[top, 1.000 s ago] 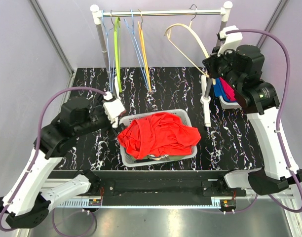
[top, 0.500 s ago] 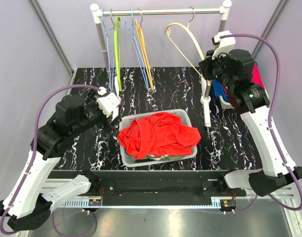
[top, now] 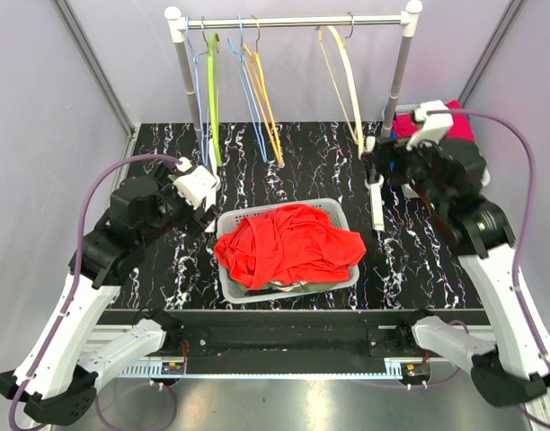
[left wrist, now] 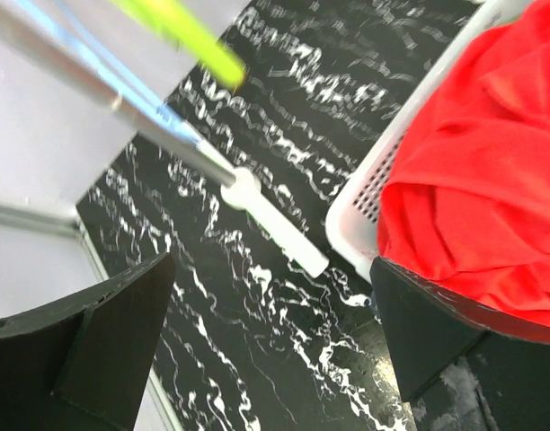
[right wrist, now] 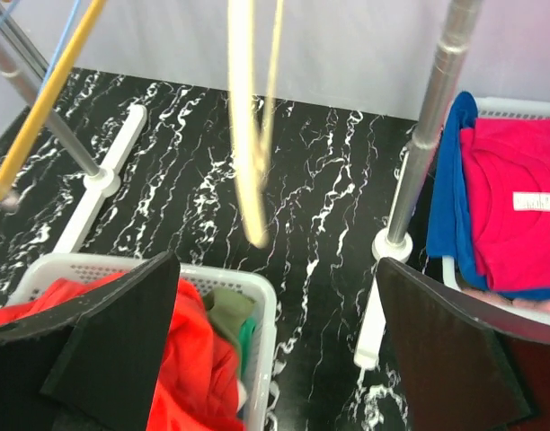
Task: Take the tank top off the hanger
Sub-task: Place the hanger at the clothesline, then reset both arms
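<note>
The red tank top (top: 288, 244) lies crumpled in the white basket (top: 340, 209) at the table's middle, off any hanger. The bare cream hanger (top: 343, 81) hangs from the rail (top: 293, 20) and looks blurred in the right wrist view (right wrist: 243, 135). My right gripper (top: 376, 169) is open below and in front of that hanger, holding nothing (right wrist: 277, 262). My left gripper (top: 206, 215) is open beside the basket's left rim (left wrist: 365, 197), empty (left wrist: 272, 262). The red cloth (left wrist: 473, 180) is close to its right finger.
Blue, green and orange hangers (top: 248, 90) hang on the rail's left half. The rack's posts (top: 187, 81) and white feet (top: 376, 202) stand on the black marbled table. A second basket with pink and blue clothes (top: 437, 126) is at the back right.
My right gripper went from shut to open and let go of the cream hanger, which is still swinging under the rail. The right arm drew back and down. The left arm also shifted.
</note>
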Tool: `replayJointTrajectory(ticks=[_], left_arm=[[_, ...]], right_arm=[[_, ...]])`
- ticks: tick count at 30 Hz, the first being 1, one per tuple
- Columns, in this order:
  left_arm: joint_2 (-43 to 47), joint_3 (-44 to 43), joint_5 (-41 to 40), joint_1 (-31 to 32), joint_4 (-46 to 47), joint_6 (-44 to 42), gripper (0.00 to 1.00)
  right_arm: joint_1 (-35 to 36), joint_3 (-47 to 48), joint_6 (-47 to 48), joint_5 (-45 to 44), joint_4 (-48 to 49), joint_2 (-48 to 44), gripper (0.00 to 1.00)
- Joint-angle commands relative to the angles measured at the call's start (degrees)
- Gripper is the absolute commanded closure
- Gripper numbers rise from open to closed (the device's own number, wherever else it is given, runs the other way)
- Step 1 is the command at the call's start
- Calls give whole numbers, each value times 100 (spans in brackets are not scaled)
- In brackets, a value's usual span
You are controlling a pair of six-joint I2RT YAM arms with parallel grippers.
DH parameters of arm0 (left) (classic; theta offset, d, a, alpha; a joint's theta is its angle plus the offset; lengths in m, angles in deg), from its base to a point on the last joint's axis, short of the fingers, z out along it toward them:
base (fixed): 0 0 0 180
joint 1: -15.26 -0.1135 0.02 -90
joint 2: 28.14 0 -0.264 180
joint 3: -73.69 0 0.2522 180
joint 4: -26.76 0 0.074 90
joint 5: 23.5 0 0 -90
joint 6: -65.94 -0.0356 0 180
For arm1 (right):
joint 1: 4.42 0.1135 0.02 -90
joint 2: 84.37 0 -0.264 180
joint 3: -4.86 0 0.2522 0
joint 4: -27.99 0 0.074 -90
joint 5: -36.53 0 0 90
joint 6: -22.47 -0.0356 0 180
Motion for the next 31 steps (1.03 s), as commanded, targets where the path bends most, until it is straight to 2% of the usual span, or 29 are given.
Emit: replayJointTrajectory(ticks=[1,7,13,22,31], left_arm=[[145,362,-473,-177,734,235,1],[277,916,-439,-642,1200,717,1],[171,1303,-43,-1476,1438,1298,1],[31,1541,502,-1916,1473,1984,1],[-163,1655,1187,-2610,1491,2160,1]], right_arm=[[23,-324,-373,-318,-345,-588,0],[23,-1176,-882,-803,-970,-1186,0],[32,-1950,-1331,-926,-1199,-1591,0],[32,-2135,-1560,-751,-1111,-2188,0],[23,-2188,-1454,-627,-1085,-2285,0]])
